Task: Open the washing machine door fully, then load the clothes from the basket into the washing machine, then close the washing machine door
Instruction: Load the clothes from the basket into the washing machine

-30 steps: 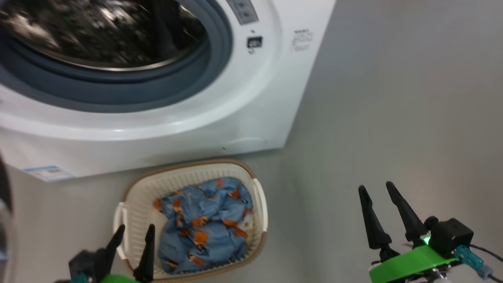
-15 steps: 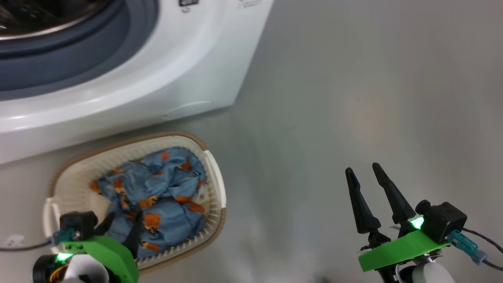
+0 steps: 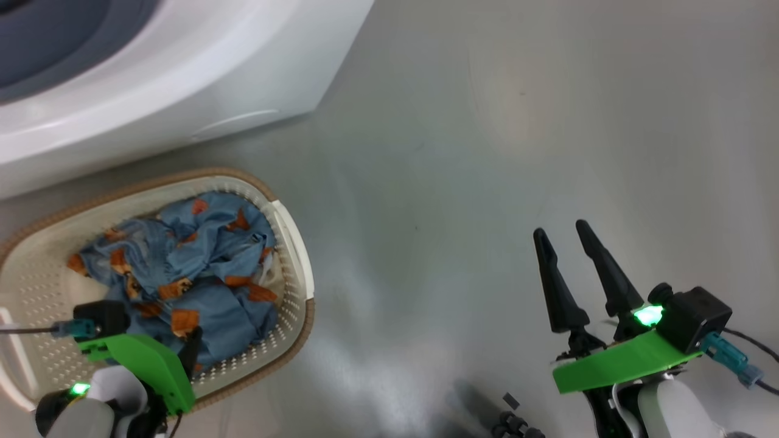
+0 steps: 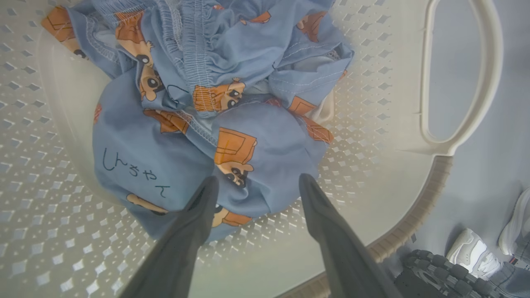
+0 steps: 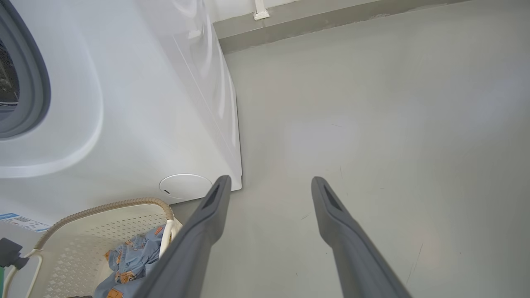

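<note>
The cream basket [image 3: 296, 243] stands on the floor in front of the white washing machine [image 3: 152, 79]. The light blue clothes [image 3: 201, 261] with orange figures lie heaped in it. My left gripper [image 4: 257, 180] reaches down into the basket [image 4: 372, 124], open, its tips at the near edge of the clothes [image 4: 232, 103] with nothing pinched. My right gripper [image 3: 560, 230] hangs open over bare floor to the right, holding nothing. In the right wrist view, the right gripper [image 5: 271, 180] points past the machine's [image 5: 145, 103] corner. The washing machine door is out of view.
The grey seal [image 5: 35, 82] rings the uncovered drum mouth. A round cover [image 5: 185, 186] sits low on the machine front above the basket rim [image 5: 103, 205]. Grey floor [image 3: 487, 152] stretches to the right. A person's white shoes [image 4: 472, 248] stand beside the basket.
The head camera has swung down and right, so machine and basket slid up-left in view. My left gripper has dropped into the basket over the clothes. The right gripper stays open.
</note>
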Controlling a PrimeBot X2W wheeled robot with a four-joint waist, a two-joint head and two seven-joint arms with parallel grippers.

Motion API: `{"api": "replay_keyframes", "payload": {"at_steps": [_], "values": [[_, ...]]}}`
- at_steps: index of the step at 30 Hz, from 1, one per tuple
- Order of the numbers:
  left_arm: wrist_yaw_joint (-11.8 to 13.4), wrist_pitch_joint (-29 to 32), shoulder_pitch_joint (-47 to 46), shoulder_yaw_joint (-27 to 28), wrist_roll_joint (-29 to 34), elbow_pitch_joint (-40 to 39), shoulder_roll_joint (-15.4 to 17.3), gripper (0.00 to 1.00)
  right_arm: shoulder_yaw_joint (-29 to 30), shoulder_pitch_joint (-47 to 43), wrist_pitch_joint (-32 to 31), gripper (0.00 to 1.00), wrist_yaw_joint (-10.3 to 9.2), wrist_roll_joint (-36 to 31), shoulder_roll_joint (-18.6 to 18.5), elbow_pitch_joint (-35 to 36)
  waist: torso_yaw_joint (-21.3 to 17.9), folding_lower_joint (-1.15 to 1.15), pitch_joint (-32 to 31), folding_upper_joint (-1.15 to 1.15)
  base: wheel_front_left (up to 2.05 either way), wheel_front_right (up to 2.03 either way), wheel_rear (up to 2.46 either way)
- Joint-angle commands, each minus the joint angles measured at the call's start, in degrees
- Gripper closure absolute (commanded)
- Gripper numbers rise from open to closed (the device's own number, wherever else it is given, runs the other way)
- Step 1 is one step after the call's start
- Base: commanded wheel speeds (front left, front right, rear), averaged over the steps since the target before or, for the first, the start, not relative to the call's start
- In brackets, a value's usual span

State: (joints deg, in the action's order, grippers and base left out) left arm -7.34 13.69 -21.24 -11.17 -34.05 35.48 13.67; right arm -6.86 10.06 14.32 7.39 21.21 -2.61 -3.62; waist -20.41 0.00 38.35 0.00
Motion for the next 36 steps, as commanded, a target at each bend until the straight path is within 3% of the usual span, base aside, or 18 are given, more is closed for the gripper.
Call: {"api": "replay_keyframes", "payload": {"at_steps": [1, 36], "values": [[-0.14, 0.05, -0.48, 1.54, -0.42, -0.46, 1.24, 0.00, -1.32, 0.33, 0.68, 0.00, 0.10, 0.37, -0.27, 1.42, -0.85, 0.00, 1.58, 0.00, 0.00, 0.00, 0.00], [-0.14, -5.33, -14.23, -5.48, -2.19, 14.66, 2.11, 0.00, 0.45, 2.61, 0.68, 0.00, 0.10, 1.39, -0.27, 4.73, -2.13, 0.00, 10.95, 0.00, 0.00, 0.00, 0.00]]}}
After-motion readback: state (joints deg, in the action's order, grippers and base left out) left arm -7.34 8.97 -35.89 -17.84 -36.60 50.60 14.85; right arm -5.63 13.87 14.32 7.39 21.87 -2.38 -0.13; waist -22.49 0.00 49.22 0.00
